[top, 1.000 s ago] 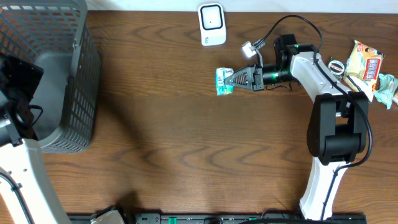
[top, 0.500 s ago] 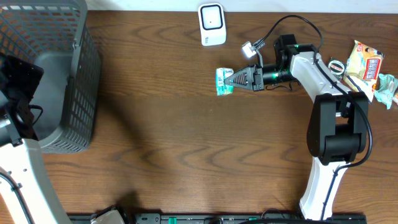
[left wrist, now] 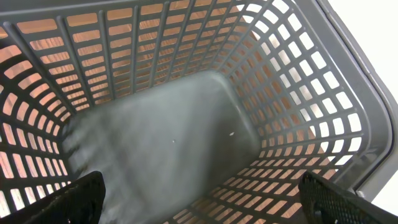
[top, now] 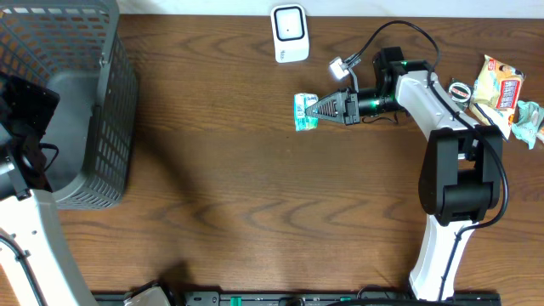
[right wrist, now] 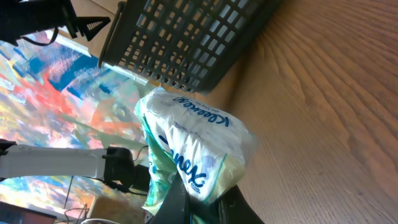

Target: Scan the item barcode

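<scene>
The item is a green and white Kleenex tissue pack (top: 304, 111). My right gripper (top: 320, 108) is shut on its right end and holds it above the table, below and slightly right of the white scanner (top: 290, 33). From the right wrist the pack (right wrist: 193, 143) fills the middle, pinched at its lower edge between the fingers (right wrist: 178, 205) of the gripper (right wrist: 205, 210). No barcode shows on the pack. My left gripper (left wrist: 211, 208) hangs open above the grey basket (left wrist: 298, 81), with nothing between its fingers.
The grey mesh basket (top: 81, 51) takes up the far left corner. Snack packets (top: 498, 83) and a teal wrapper (top: 529, 119) lie at the right edge, next to a small round item (top: 460, 90). A white camera with a black cable (top: 344, 65) sits beside the right gripper.
</scene>
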